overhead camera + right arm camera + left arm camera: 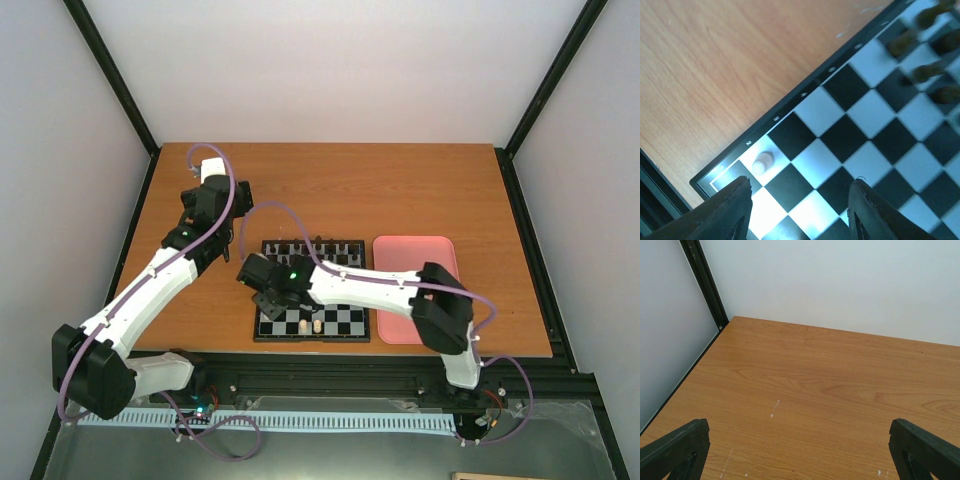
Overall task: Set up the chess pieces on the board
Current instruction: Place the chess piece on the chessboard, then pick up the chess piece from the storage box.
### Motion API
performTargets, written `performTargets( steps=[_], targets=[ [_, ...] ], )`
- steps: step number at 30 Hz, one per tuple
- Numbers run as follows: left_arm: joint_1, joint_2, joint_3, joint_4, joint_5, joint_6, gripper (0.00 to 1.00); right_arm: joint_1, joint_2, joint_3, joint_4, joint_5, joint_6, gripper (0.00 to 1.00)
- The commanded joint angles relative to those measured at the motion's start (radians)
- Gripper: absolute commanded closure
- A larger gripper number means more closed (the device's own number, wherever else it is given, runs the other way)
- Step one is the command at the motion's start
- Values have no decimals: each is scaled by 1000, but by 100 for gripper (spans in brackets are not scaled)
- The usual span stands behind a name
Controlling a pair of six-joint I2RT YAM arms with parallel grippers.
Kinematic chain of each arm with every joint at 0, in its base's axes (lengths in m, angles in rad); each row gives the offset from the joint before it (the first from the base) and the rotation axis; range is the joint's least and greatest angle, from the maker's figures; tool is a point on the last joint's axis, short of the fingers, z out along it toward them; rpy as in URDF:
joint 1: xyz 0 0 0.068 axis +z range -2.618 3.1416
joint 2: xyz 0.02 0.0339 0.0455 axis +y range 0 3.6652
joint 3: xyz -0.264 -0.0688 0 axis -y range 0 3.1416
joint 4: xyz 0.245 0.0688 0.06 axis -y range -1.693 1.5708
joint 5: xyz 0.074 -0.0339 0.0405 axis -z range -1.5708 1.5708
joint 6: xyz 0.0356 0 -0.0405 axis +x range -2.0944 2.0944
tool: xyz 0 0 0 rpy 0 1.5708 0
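Left gripper (800,455) hangs spread wide and empty above the table (815,380), no threat there. On the board (805,93), 1 pale chess piece (762,161) stands near a corner. The right gripper (799,212), open and holding nothing, hovers just beside it and could topple it by dropping off-centre.

My checkered board (345,322) lies flat; two cream pieces (303,325) stand upright on its near rows (another cream piece (762,161) on a white edge square).

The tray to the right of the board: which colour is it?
Plain pink. The tray shows best in the top external view.
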Motion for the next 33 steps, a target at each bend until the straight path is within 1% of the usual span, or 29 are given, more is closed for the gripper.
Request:
performTargets(
  steps=[1, 4, 7, 10, 14, 19, 23, 27, 33],
  targets=[
    [-6, 11, 7, 16, -5, 3, 0, -22, -123, -84, 41, 115, 27, 47],
    [-7, 17, 7, 16, -5, 3, 0, -67, -202, -192, 29, 153, 77, 44],
    [-7, 21, 9, 17, -2, 1, 0, -147, -302, -338, 18, 178, 137, 45],
    [-6, 29, 10, 19, 3, 0, 0, -240, -423, -506, 22, 187, 183, 46],
    [-7, 47, 16, 20, 11, -1, 0, -344, -536, -630, 21, 206, 199, 48],
    [-6, 63, 22, 19, 10, 0, 0, -454, -578, -710, 10, 187, 187, 51],
    [-6, 69, 22, 20, 5, -1, 0, -512, -579, -774, 45, 147, 168, 52],
    [-7, 83, 27, 20, 5, -2, 0, -544, -578, -815, 70, 125, 159, 54],
    [-6, 101, 33, 22, 4, -1, 0, -557, -583, -840, 78, 114, 151, 59]
  ],
)
